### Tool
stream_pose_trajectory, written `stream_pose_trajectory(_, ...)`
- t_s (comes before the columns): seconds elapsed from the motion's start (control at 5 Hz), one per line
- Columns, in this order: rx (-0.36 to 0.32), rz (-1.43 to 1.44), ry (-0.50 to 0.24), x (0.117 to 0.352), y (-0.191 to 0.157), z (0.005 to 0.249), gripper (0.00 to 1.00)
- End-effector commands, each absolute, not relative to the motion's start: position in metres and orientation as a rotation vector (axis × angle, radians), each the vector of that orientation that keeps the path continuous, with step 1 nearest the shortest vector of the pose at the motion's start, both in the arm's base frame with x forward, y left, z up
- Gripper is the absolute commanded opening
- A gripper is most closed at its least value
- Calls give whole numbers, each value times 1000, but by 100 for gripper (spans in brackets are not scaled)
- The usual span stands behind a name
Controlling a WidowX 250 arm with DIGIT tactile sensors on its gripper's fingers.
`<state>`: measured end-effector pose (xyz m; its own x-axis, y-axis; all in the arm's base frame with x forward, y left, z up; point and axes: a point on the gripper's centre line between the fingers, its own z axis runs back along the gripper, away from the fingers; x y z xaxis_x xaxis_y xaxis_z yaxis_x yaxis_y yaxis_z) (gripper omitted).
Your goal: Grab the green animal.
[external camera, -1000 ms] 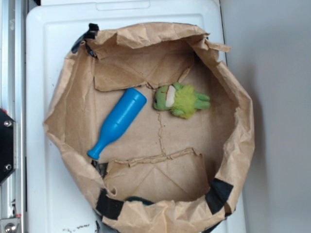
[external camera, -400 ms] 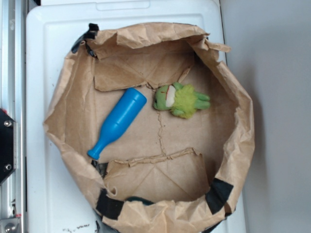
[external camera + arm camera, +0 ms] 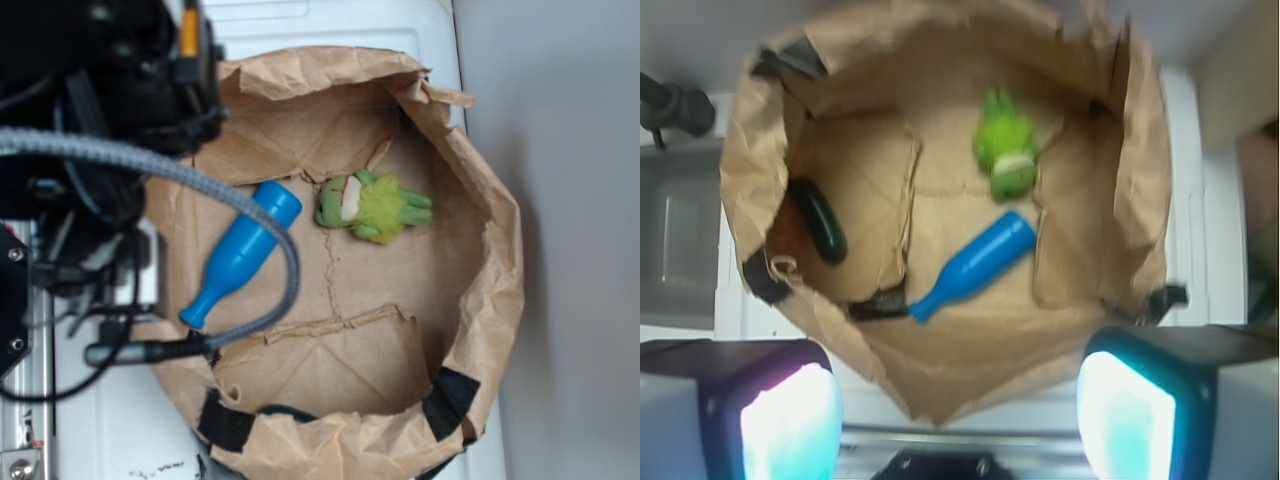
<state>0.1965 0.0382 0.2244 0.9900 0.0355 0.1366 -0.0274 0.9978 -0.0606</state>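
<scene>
Brown crumpled paper forms a wide, shallow bag-like tub (image 3: pixel 480 330) with black tape patches on its rim, sitting on a white plastic lid (image 3: pixel 110 420). On its creased floor, toward the back, lies the green animal (image 3: pixel 372 207), a small fuzzy lime-green plush toy with a darker head and a cream face patch; it rests on its side, free of any grip. Just beside it, close to its head but apart, lies a blue plastic bottle-shaped pin (image 3: pixel 242 252), tilted so its narrow neck points away from the toy. In the wrist view the plush (image 3: pixel 1006 149) sits above the pin (image 3: pixel 975 266), and a dark green oblong object (image 3: pixel 818 219) lies near the tub's taped wall. The black robot arm with its grey braided cable (image 3: pixel 150 165) covers the tub's left side in the exterior view. The gripper (image 3: pixel 960 405) hangs well above the tub, its two pads (image 3: pixel 790 420) set wide apart with nothing between them.
</scene>
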Motion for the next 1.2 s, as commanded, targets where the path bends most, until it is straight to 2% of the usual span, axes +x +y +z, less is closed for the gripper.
stream_pose_trajectory(0.0, -80, -31, -166, 192, 57, 218, 100)
stream_pose_trajectory(0.6, -80, -31, -166, 192, 57, 218, 100)
stream_pose_trajectory(0.8, 10, -10, -174, 224, 39, 171, 100)
stream_pose_trajectory(1.0, 42, -28, -174, 246, 29, 131, 100)
